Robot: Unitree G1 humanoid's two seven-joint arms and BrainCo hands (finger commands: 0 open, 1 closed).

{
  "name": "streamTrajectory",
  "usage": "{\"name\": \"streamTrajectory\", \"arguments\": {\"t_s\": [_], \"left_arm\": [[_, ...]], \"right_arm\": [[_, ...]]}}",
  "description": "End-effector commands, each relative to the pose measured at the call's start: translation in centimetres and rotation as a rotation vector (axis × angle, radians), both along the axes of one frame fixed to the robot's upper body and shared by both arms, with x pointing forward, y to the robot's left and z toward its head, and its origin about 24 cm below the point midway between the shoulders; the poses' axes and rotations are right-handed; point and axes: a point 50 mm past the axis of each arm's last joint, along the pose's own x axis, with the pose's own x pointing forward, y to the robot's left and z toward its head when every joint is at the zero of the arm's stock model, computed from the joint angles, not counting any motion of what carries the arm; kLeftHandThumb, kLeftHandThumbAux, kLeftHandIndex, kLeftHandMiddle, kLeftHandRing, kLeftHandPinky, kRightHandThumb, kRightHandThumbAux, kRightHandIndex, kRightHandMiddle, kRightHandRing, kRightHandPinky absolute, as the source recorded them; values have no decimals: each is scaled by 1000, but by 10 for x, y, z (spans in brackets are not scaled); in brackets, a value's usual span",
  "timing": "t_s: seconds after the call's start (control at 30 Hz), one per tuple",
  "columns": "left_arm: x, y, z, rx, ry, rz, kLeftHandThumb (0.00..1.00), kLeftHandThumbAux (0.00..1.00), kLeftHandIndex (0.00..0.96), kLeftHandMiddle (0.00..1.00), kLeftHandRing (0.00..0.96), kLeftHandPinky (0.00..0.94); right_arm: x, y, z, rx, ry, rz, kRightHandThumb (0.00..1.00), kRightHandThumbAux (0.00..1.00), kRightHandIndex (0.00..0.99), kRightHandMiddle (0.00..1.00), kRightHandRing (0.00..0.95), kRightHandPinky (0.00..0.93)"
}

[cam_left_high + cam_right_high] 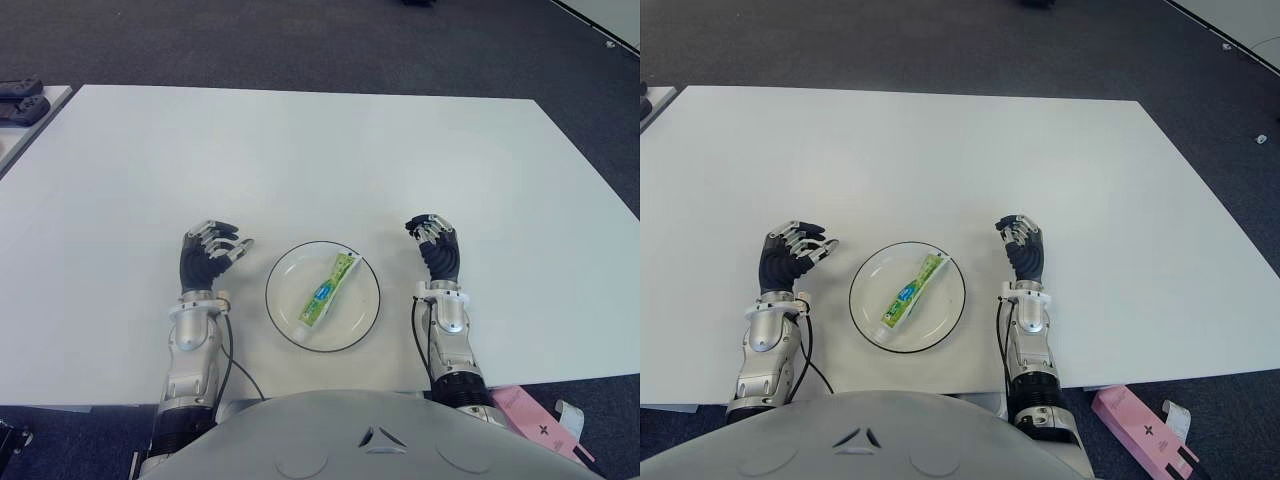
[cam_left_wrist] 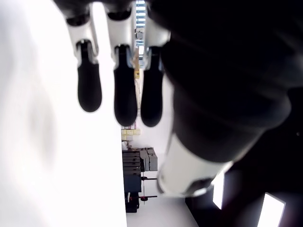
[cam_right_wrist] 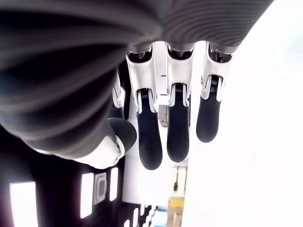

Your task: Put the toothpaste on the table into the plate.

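Note:
A green and white toothpaste tube (image 1: 327, 290) lies slantwise inside the white plate (image 1: 287, 275) near the table's front edge. My left hand (image 1: 207, 253) shows just left of the plate, its fingers relaxed and holding nothing. My right hand (image 1: 436, 245) shows to the right of the plate, also relaxed and holding nothing. Neither hand touches the tube or the plate. In the wrist views the fingers (image 2: 125, 94) of the left hand and the fingers (image 3: 177, 127) of the right hand hang loose with nothing between them.
The white table (image 1: 320, 160) stretches far ahead of both hands. A pink box (image 1: 535, 420) lies on the floor at the front right. A dark device (image 1: 20, 100) sits on a neighbouring surface at the far left.

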Motion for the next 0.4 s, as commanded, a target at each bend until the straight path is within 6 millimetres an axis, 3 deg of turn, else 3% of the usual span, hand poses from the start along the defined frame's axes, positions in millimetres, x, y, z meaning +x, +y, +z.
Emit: {"name": "streamTrajectory", "arguments": {"t_s": [0.03,0.4], "left_arm": [[2,-1,-2,-8,17,-17,100,998,529,490,521,529],[2,-1,-3,2,19,-15,107,998,523,469,509,526]], "right_arm": [[-3,3,-4,6,32,-10,709,729,432,494,513,508],[-6,6,-4,22,46,-28,709,728,431,495,502,494]]}}
